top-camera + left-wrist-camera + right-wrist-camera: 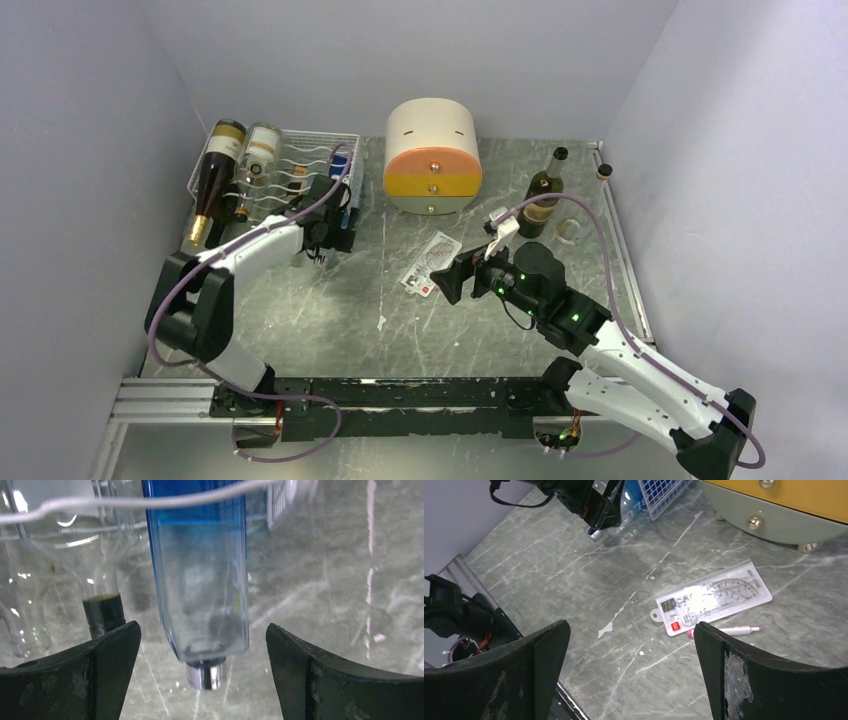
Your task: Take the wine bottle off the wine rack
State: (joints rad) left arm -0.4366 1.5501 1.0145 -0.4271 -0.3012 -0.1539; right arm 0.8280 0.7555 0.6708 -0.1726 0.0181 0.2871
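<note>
Hovering at the near right end of the wine rack (305,160), the left gripper (202,630) has its jaws spread wide, one on each side of the cap end of a blue bottle (202,580). There is a clear gap on both sides, so neither finger touches the glass. The bottle is square-sided, clear with a blue tint, and lies on its side in the rack. A white wavy wire (150,501) crosses over it, and its silver cap (206,674) points toward the near side above the marble table (400,330). Just left of it in the left wrist view lies a clear bottle with a dark neck (102,614), also under the wire.

From above, the rack sits in the far left corner. A dark bottle with gold foil (213,185) lies along its left side and a pale-labelled bottle (262,150) rests on top.

The right gripper (631,627) hangs over the middle of the table, well apart from the rack, jaws parted and gripping nothing. Beyond its fingers lie a packaged protractor (714,597) and, just beside it, a white marker with a pink tip (729,630). The round cream-and-orange cabinet (432,155) stands at the far middle, and a dark green bottle (543,195) stands upright to its right.
</note>
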